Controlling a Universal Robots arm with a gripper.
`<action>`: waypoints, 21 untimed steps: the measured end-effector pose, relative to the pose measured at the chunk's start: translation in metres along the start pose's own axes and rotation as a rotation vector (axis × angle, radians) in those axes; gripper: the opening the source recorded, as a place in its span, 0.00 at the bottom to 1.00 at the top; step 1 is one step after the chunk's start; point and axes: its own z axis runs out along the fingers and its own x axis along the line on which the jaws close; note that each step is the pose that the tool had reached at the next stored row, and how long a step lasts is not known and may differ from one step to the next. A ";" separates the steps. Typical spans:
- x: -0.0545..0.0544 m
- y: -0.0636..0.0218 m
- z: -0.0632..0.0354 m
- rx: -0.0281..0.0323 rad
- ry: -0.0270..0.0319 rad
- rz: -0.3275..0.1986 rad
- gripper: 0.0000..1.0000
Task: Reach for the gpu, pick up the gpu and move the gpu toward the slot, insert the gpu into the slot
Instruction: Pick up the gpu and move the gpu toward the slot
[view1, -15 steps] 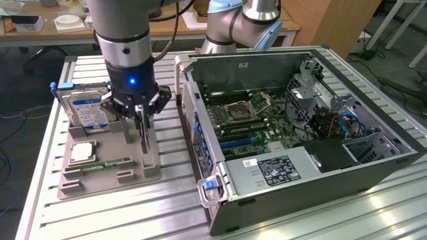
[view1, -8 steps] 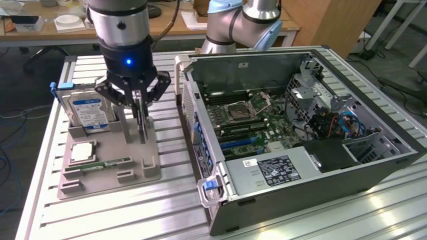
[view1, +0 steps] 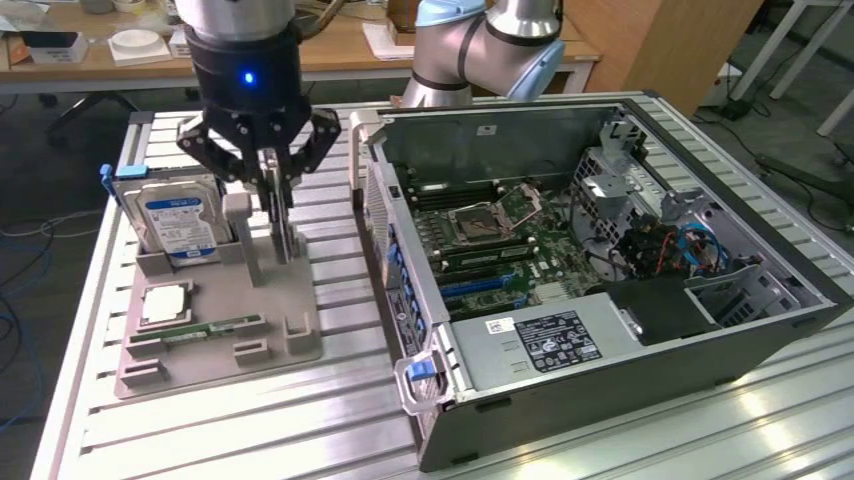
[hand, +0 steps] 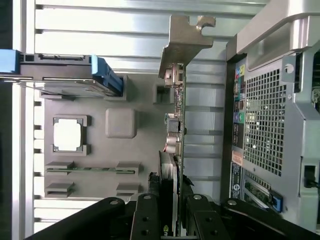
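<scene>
With fingers (view1: 271, 182) clenched on the upright gpu (view1: 283, 235), upper left of the exterior frame: could snag the grey tray (view1: 200, 360) if pulled askew, loosening the grip.

One gpu (view1: 283, 238), one hard drive (view1: 180, 215), one memory stick (view1: 200, 328), one computer case (view1: 641, 400).
</scene>
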 end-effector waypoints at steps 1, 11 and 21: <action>0.000 0.0002 -0.0044 -0.0001 -0.0002 0.000 0.26; -0.001 0.0020 -0.0497 0.0000 0.0000 0.000 0.26; -0.001 0.0037 -0.0952 0.0000 -0.0001 0.000 0.26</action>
